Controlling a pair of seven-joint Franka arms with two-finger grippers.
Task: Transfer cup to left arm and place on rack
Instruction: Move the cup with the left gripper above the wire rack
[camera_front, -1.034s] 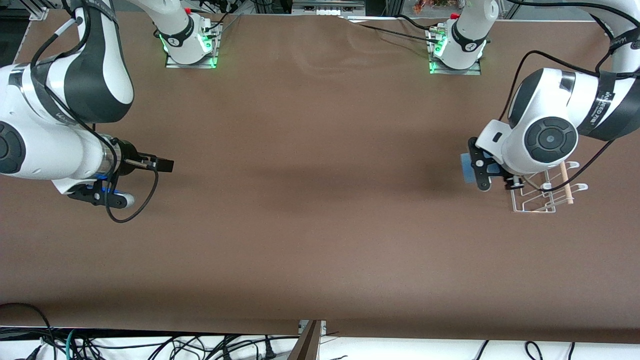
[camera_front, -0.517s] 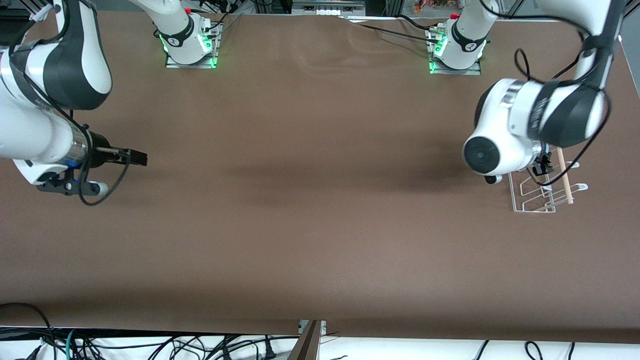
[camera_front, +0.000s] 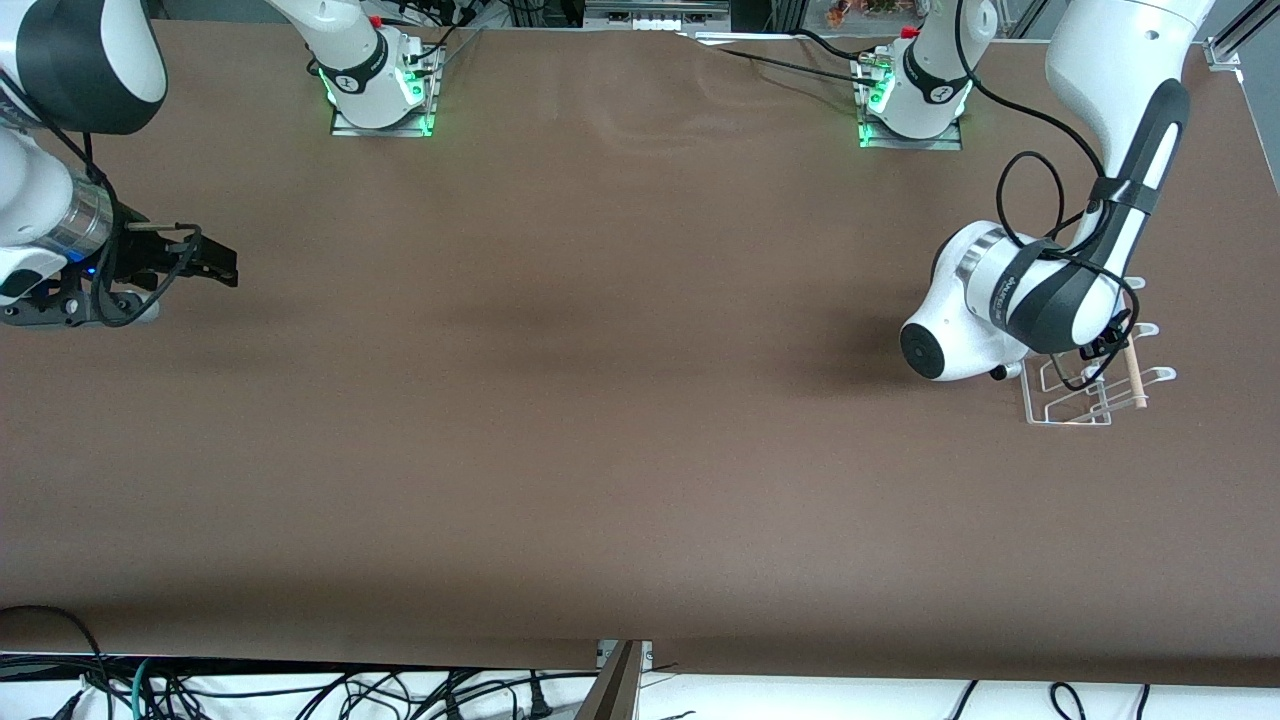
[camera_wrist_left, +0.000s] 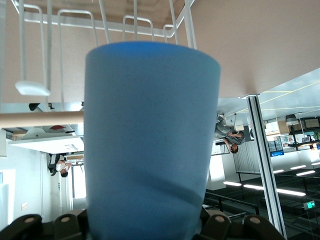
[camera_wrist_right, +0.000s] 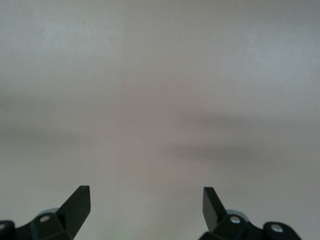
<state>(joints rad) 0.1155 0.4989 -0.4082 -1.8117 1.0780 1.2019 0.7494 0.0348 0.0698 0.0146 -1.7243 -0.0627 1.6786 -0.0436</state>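
Brown matte tabletop (camera_front: 600, 400) spread beneath both arms. In the left wrist view the cup (camera_wrist_left: 147, 140), a smooth, tapered, light-blue plastic tumbler, sat clamped in the left gripper (camera_wrist_left: 145, 227), over the white wire rack (camera_front: 1085, 385) with its pale wooden dowel (camera_front: 1133, 375). The right gripper (camera_wrist_right: 145, 205), spread wide and empty, hung over the table's right-arm end. Since half a second earlier, the left wrist had swung lower over the rack and the right arm had drawn back.
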